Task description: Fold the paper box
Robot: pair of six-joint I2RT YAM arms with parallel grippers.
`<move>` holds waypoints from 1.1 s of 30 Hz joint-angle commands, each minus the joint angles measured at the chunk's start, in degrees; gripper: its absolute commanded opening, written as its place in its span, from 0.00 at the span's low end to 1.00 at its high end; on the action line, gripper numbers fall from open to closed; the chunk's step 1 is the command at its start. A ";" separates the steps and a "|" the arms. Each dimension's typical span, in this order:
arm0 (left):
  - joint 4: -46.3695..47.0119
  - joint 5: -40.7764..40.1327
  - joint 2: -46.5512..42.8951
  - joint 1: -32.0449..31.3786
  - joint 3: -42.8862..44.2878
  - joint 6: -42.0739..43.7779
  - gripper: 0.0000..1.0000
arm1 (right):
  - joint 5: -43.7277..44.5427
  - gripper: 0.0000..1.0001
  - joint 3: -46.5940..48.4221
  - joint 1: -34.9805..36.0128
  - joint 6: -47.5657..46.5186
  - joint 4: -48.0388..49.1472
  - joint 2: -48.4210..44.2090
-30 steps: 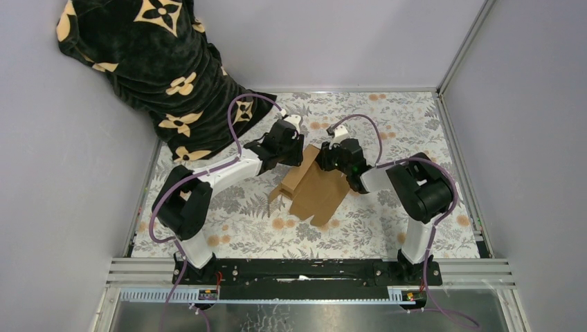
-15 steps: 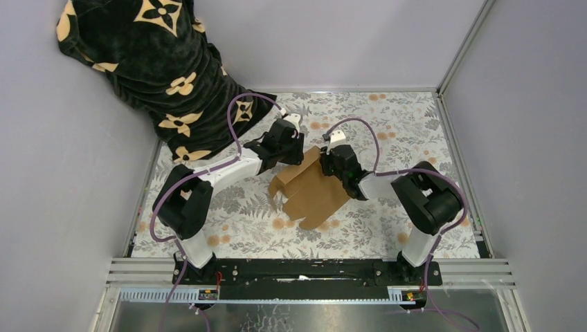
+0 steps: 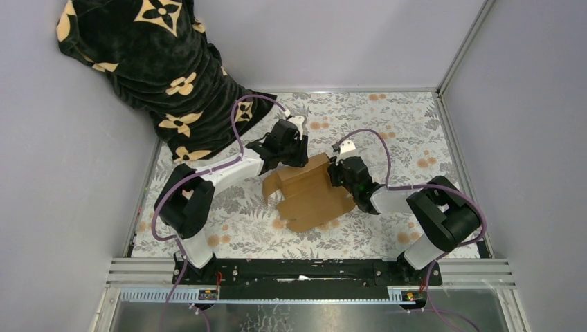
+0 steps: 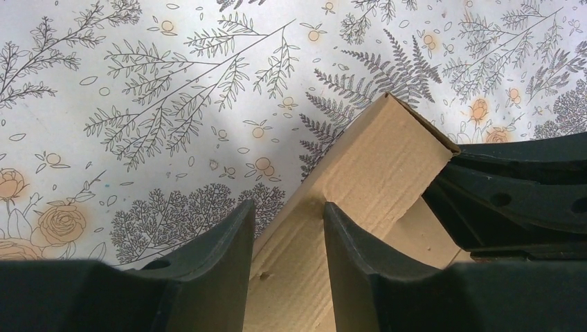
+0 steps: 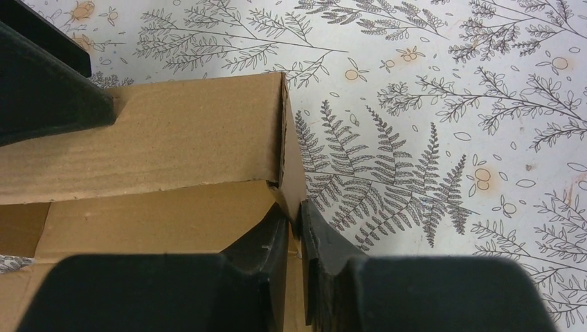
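The paper box (image 3: 311, 197) is brown cardboard, partly folded, lying mid-table with raised walls and loose flaps toward the left. My left gripper (image 3: 296, 158) is at the middle of its far wall. In the left wrist view its jaws (image 4: 289, 204) straddle a raised wall of the box (image 4: 387, 159), and both fingers touch cardboard. My right gripper (image 3: 337, 173) is at the far right corner. In the right wrist view its jaws (image 5: 294, 211) pinch a thin end flap, with the box wall (image 5: 159, 138) stretching away to the left.
A black blanket with beige flowers (image 3: 152, 62) hangs over the back left corner and onto the floral table cover (image 3: 387, 124). Grey walls and an aluminium rail (image 3: 458, 138) close the right side. The right arm's black body (image 4: 519, 187) shows in the left wrist view.
The box has swung round and shifted slightly toward the near side. My right gripper moved right and nearer with it, and its jaws narrowed onto the flap. The left gripper barely moved.
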 commanded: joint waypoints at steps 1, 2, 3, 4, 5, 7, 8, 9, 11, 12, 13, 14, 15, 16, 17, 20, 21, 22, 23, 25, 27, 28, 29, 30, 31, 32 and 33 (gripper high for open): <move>-3.37 0.46 2.80 0.20 -0.24 0.77 0.47 | -0.11 0.17 -1.20 0.04 2.18 10.29 0.08; -3.23 0.61 2.97 0.23 -0.17 0.77 0.47 | -0.30 0.17 -1.75 0.05 2.35 11.62 0.24; -3.25 0.87 3.10 0.23 -0.24 0.70 0.47 | -0.33 0.18 -2.15 0.04 2.42 12.76 0.37; -3.15 0.98 3.33 0.16 -0.29 0.68 0.47 | -0.35 0.20 -2.40 0.04 2.42 13.74 0.65; -3.05 1.07 3.41 0.15 -0.40 0.65 0.47 | -0.43 0.21 -2.72 0.02 2.39 14.95 1.00; -3.04 1.25 3.52 0.06 -0.66 0.68 0.47 | -0.72 0.23 -3.83 0.05 2.23 18.43 1.75; -3.03 1.35 3.52 -0.07 -0.75 0.68 0.47 | -0.69 0.25 -4.63 0.05 2.20 20.21 2.15; -3.05 1.36 3.59 -0.15 -0.83 0.68 0.47 | -0.58 0.26 -5.23 0.06 2.19 21.77 2.57; -3.30 1.37 3.75 -0.43 -0.92 0.85 0.47 | -0.36 0.28 -6.06 0.07 2.38 24.57 3.34; -3.38 1.41 4.01 -0.58 -0.83 0.97 0.47 | -0.34 0.28 -6.24 0.00 2.45 25.49 3.66; -3.45 1.37 4.14 -0.68 -0.81 1.02 0.47 | -0.26 0.28 -6.48 0.05 2.48 26.64 3.92; -3.51 1.37 4.22 -0.72 -0.86 1.03 0.47 | -0.13 0.29 -6.49 0.00 2.47 27.21 4.42; -3.40 1.37 4.29 -0.80 -0.83 0.99 0.47 | -0.18 0.29 -6.32 0.01 2.43 27.57 4.90; -3.38 1.34 4.42 -0.88 -0.91 0.95 0.47 | -0.20 0.28 -6.16 0.04 2.31 27.84 5.37; -3.38 1.33 4.56 -0.97 -0.86 0.94 0.47 | -0.14 0.28 -5.96 0.02 2.34 28.19 5.81; -3.44 1.29 4.87 -1.08 -0.94 1.11 0.47 | 0.39 0.27 -5.76 0.03 2.55 29.36 6.57; -3.46 1.28 4.97 -1.15 -0.94 1.12 0.47 | 0.83 0.26 -5.57 0.05 2.56 29.51 6.78; -3.49 1.34 5.12 -1.12 -0.91 1.16 0.47 | 1.25 0.25 -5.29 0.04 2.70 29.53 7.03; -3.49 1.41 5.18 -1.16 -0.85 1.20 0.47 | 1.65 0.25 -4.85 0.06 2.82 29.56 7.34; -3.55 1.55 5.32 -1.19 -0.65 1.25 0.47 | 2.94 0.24 -3.89 0.11 2.81 29.10 8.09; -3.63 1.62 5.25 -1.24 -0.64 1.37 0.47 | 3.31 0.23 -2.62 0.07 2.66 28.65 8.86; -3.57 1.67 5.25 -1.25 -0.60 1.44 0.47 | 3.61 0.23 -1.91 0.13 2.58 28.09 9.21; -3.66 1.71 5.27 -1.23 -0.58 1.46 0.47 | 3.88 0.23 -1.39 0.15 2.58 27.56 9.54; -3.68 1.72 5.30 -1.24 -0.60 1.54 0.47 | 4.01 0.23 -0.98 0.30 2.48 27.57 9.75; -3.70 1.80 5.26 -1.22 -0.60 1.55 0.47 | 4.19 0.24 -0.53 0.37 2.49 27.48 10.07; -3.63 1.80 5.22 -1.20 -0.56 1.56 0.47 | 4.23 0.24 -0.12 0.37 2.40 27.39 10.26; -3.62 1.87 5.23 -1.23 -0.59 1.56 0.47 | 4.34 0.23 0.47 0.38 2.46 26.49 10.29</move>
